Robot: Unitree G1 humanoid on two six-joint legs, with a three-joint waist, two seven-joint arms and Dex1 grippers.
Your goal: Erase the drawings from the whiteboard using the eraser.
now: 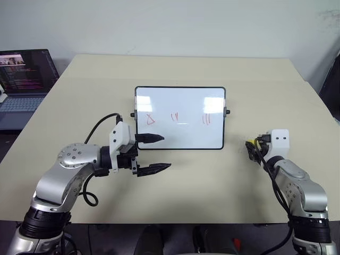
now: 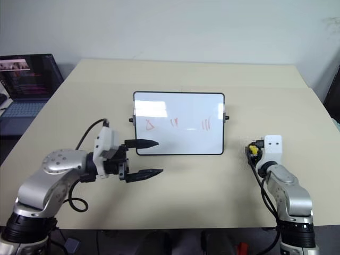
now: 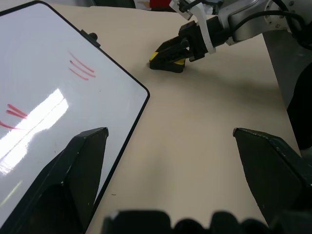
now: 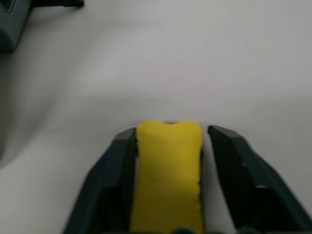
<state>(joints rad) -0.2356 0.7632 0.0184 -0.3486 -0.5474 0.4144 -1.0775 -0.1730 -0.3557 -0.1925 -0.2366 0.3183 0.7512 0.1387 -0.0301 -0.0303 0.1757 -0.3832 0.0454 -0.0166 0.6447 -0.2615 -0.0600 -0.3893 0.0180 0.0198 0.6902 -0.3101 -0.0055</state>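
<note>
Yellow is what stands out on my right: the eraser (image 4: 168,175), a small yellow block with a dark underside, sits on the tabletop (image 1: 186,186) between the two black fingers of the right gripper (image 3: 168,51). The fingers stand around its sides with a gap still showing at the right one, so I read it as not yet grasped, and it looks to be resting on the surface and not yet lifted. It lies just beside the right edge of the whiteboard (image 1: 179,118), a little apart from it.

The whiteboard stands propped up in the middle of the tabletop, white and glossy with a thin black frame. Three red drawings (image 1: 178,118) run across it in a row: a triangle-like shape, then two groups of short strokes. All are untouched.

The left gripper (image 1: 156,154) hovers at the board's lower left corner, released, its fingers spread wide, one over the board's edge and one over the tabletop. A laptop (image 1: 24,79) sits at the far left.

I judge the step in hand to be picking up the eraser. Next I would need to close the fingers on it, lift it, carry it left over the frame, and press its dark face down on the nearest strokes.
</note>
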